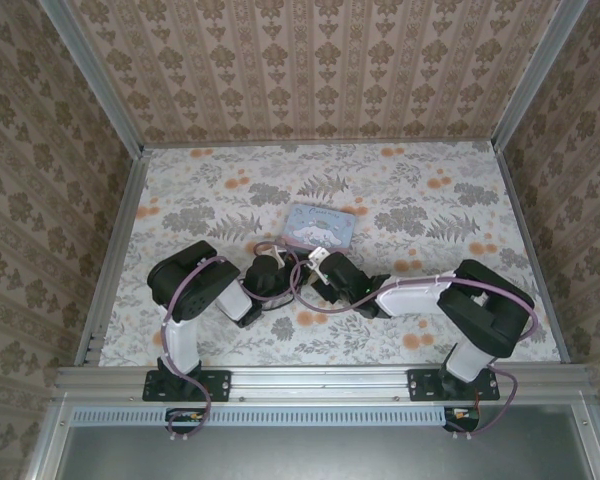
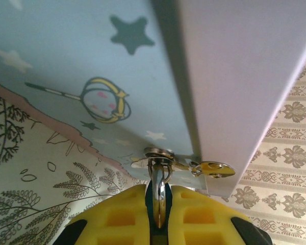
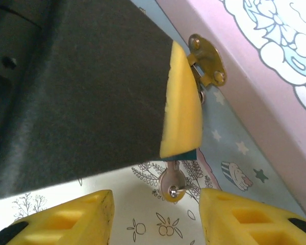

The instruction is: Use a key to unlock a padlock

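One tool engaged, one empty.
Left tool (image 2: 159, 196) is closed on the padlock (image 2: 154, 206) at the blue box (image 2: 81, 56) hasp; right tool (image 3: 155, 200) stands part open, empty, facing the apparent key (image 3: 172, 186). Off-centre closure could dislodge or jam it.

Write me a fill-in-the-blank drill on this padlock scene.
The left gripper is ___ on the tiny dark teal-tinted padlock.
The right gripper, facing the small silvery round-headed key, is ___.
The pale blue rectangular box carries a ___ cartoon character.
Missing: shut; open; white.
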